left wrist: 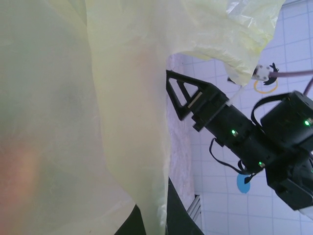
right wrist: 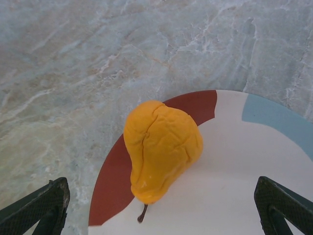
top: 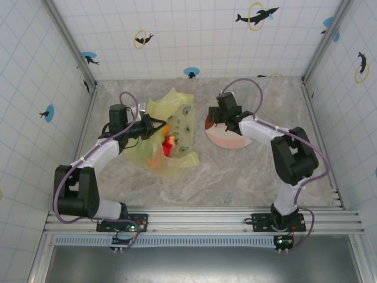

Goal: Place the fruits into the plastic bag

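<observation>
Translucent yellow-green bag [left wrist: 98, 122], fruits [top: 168, 142] seemingly inside

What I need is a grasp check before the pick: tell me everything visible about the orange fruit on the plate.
The orange fruit is pear-shaped and yellow-orange, with matte, creased skin and a thin dark stem at its narrow end. It lies on its side on the plate, partly over the brown rim band and partly over the pale centre, close to the plate's edge. Only the plate touches it. The right gripper hovers open, with a jaw on either side, clear of the fruit.
</observation>
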You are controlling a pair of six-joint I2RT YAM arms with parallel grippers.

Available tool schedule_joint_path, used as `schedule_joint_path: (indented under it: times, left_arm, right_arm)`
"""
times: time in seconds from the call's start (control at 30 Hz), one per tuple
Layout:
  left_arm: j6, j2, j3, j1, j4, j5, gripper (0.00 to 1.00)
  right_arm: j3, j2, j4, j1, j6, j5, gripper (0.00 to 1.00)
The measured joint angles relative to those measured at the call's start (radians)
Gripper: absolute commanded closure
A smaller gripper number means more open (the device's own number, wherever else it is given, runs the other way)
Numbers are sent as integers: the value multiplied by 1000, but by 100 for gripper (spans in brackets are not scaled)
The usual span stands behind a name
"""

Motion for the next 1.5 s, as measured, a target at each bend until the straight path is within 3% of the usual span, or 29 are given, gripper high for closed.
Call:
schedule_joint_path:
  times: [0.57, 1.23, 1.5]
  left_arm:
    - [0, 0, -1, 0, 0, 0, 100]
    - [0, 6, -2, 0, -1, 0, 100]
    - [0, 6, -2, 0, -1, 0, 100]
  right_arm:
    - [280, 275, -158, -24, 19, 27, 2]
    - [332, 344, -171, -59, 25, -26, 28]
    - [325, 340, -164, -61, 21, -32, 32]
